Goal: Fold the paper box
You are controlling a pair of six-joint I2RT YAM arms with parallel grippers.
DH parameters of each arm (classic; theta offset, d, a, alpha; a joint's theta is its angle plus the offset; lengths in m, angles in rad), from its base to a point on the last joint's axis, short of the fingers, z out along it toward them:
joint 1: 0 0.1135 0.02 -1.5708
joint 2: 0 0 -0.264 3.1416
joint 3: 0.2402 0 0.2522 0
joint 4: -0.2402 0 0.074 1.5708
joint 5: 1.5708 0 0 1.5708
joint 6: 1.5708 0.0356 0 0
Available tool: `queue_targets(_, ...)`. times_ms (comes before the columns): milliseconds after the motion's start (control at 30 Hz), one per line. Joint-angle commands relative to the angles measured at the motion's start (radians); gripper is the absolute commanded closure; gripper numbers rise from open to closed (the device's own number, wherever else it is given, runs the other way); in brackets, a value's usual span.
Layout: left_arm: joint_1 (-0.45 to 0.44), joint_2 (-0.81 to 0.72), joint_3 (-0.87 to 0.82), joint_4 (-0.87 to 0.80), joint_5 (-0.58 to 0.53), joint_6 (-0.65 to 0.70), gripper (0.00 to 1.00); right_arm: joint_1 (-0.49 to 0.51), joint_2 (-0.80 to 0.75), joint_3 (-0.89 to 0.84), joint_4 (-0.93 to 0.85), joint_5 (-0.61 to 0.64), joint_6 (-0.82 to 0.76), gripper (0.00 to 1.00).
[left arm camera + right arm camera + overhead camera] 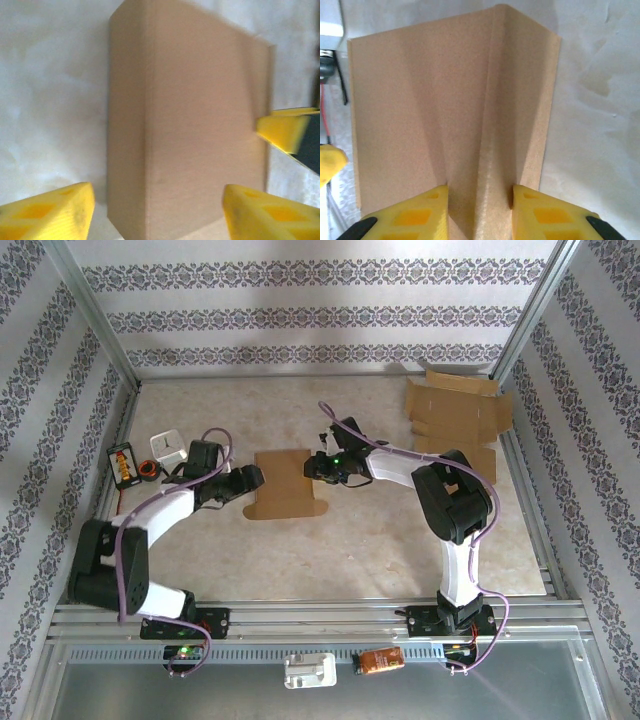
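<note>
Two grippers, one sheet: paper box (pixel 288 485) lying mid table (pixel 350 550), right between them; right gripper (pixel 318 468) closing on a raised crease (pixel 487 125) at the near edge, crease running straight ahead toward the left arm (pixel 160 515); left gripper (pixel 252 480) wide open, empty, straddling the opposite edge.

Paper box (pixel 190 125): blurred in your left wrist view, near end cut off below.
Right gripper (pixel 480 195): you cannot tell whether it grips.

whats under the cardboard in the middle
The cardboard lies on the beige table, which shows around its edges. The patch directly beneath is covered, so nothing there can be checked.
</note>
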Motion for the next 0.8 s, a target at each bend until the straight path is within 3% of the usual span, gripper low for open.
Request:
queue_targets(0,0.010,-0.086,0.026,0.019,0.016,-0.001,0.24,-0.051,0.045,-0.078,0.057,-0.065,-0.026,0.70)
queue_targets(167,0.026,-0.072,0.016,0.032,0.005,-0.032,0.22,-0.102,0.065,-0.127,0.123,-0.126,-0.023,0.73)
queue_targets(333,0.032,0.061,0.015,0.147,0.185,-0.083,0.19,-0.134,0.081,-0.141,0.144,-0.158,-0.024,0.73)
queue_targets(567,0.019,0.268,0.015,0.359,0.313,-0.189,0.18,-0.160,0.109,-0.153,0.183,-0.187,-0.021,0.74)
queue_targets(667,-0.007,0.347,-0.005,0.541,0.357,-0.296,0.22,-0.164,0.120,-0.147,0.191,-0.201,-0.018,0.74)
queue_targets(767,-0.032,0.400,-0.028,0.719,0.357,-0.412,0.35,-0.162,0.116,-0.142,0.183,-0.199,-0.021,0.74)
